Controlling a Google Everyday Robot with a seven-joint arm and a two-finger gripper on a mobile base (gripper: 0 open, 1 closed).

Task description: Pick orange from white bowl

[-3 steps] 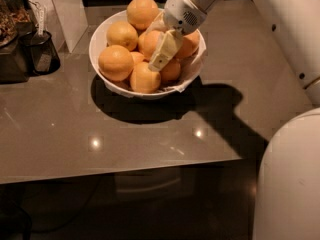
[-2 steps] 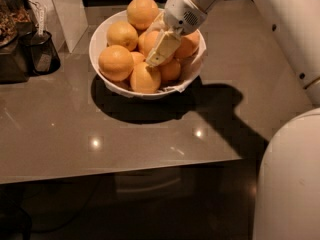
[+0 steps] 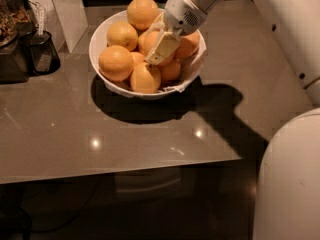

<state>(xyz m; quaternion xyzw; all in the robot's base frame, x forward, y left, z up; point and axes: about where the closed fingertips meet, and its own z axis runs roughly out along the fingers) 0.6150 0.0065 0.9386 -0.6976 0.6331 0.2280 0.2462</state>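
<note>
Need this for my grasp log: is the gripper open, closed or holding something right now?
Gripper: down among the oranges in the white bowl; whether it is open, closed or holding one cannot be told.

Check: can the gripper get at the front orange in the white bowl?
Probably yes. The gripper is low over the middle of the white bowl; the front orange lies next to it by the near rim, with nothing covering it.
</note>
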